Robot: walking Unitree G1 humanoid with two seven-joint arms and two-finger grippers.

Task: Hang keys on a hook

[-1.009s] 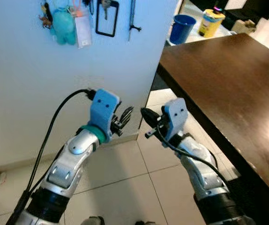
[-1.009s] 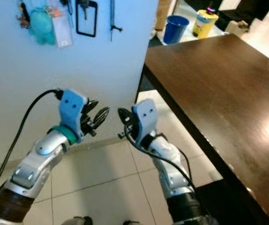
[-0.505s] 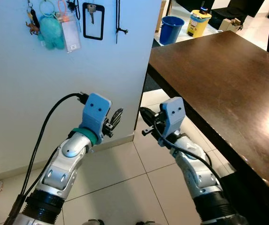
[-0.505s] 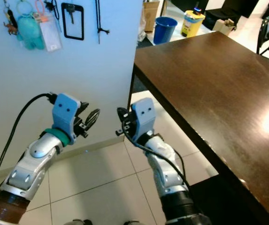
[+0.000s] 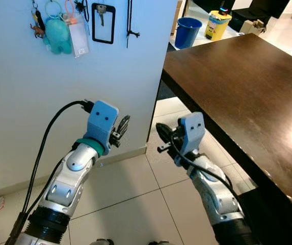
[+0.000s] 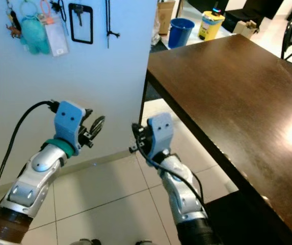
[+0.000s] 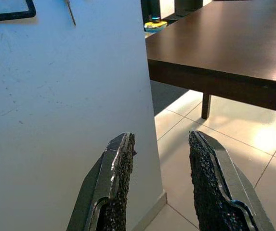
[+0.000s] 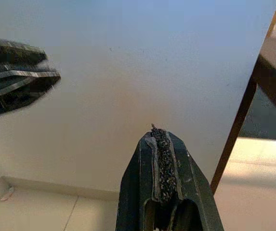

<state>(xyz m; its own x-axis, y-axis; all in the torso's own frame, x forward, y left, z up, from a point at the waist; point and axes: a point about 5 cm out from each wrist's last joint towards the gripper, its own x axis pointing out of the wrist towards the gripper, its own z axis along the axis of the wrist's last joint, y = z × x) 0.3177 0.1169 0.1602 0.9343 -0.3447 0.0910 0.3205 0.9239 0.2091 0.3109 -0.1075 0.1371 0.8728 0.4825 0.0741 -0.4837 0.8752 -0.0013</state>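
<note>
Up on the white wall (image 5: pixel 44 97), at its far left, hang a teal plush charm (image 5: pixel 58 33) and a clear card tag (image 5: pixel 78 35); just to their right a single key (image 5: pixel 101 13) hangs inside a black rectangular frame (image 5: pixel 102 23), its long axis straight down, with a thin black hook piece (image 5: pixel 131 20) beside it.

My left gripper (image 5: pixel 121 127) sits well below that row, fingers spread apart with nothing between them. To its right my right gripper (image 5: pixel 162 135) is pressed closed on itself; in its wrist view I see no key between the pads. The dark wooden table (image 5: pixel 247 87) runs off on the far right, a blue bucket (image 5: pixel 187 31) and a yellow tub (image 5: pixel 217 25) beyond it.

The hooks lie above and to the left of both grippers, so my left arm is nearer. I judge the keys are already hung, or I carry none.

Against half a second ago, the wall row sits about where it did; my right gripper has dropped lower and away from the wall, while the left has barely shifted.
</note>
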